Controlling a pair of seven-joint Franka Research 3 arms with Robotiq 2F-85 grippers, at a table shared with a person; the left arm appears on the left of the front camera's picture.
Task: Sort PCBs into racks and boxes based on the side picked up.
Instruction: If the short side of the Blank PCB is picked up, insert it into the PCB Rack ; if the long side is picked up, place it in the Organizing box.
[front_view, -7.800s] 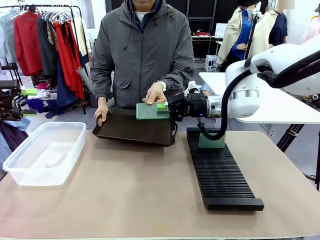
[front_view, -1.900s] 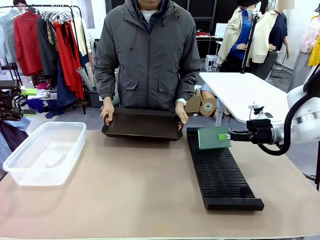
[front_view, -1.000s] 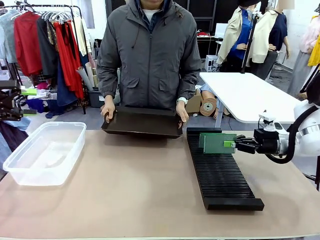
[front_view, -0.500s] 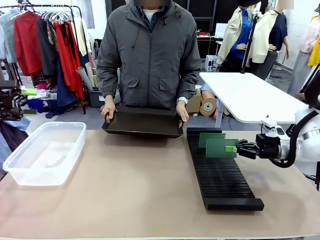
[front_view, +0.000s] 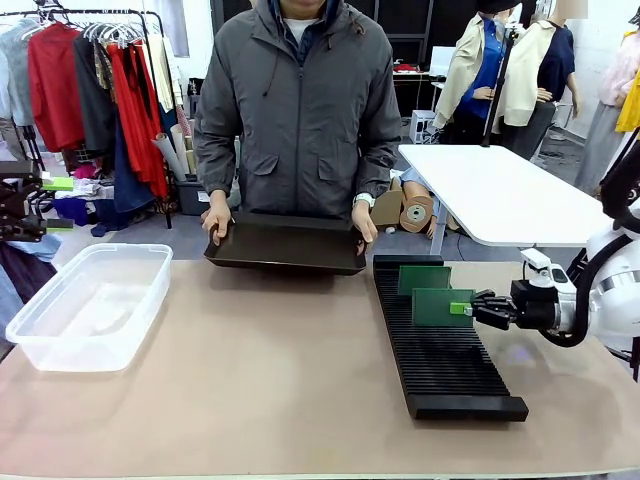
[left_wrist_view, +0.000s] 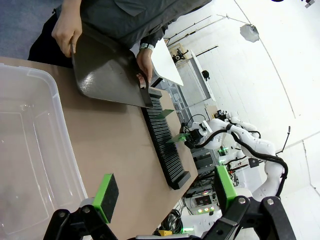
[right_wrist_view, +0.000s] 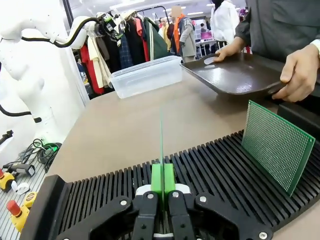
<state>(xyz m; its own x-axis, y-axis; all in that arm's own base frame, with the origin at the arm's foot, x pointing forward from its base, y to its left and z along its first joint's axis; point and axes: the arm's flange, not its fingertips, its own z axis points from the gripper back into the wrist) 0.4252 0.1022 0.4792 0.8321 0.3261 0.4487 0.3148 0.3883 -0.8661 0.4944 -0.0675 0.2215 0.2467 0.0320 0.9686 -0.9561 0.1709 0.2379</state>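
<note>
My right gripper (front_view: 468, 308) is shut on the edge of a green PCB (front_view: 441, 307), held upright and low over the long black rack (front_view: 440, 360). In the right wrist view this PCB (right_wrist_view: 161, 142) shows edge-on between the green pads (right_wrist_view: 157, 179), its lower edge down at the rack's slots (right_wrist_view: 215, 165). I cannot tell whether it sits in a slot. Another PCB (front_view: 424, 279) (right_wrist_view: 277, 145) stands in a slot farther back. The clear box (front_view: 85, 305) rests at the table's left. My left gripper (left_wrist_view: 165, 192) is open above the box (left_wrist_view: 25, 150).
A person at the far side holds a shallow black tray (front_view: 285, 245) with both hands, just left of the rack's far end. A white side table (front_view: 500, 190) stands behind at the right. Bare table lies between box and rack.
My right gripper has carried the PCB downward and to the right, from the person's tray to low over the rack. The person, who had one hand on the PCB, now holds the tray level with both hands.
</note>
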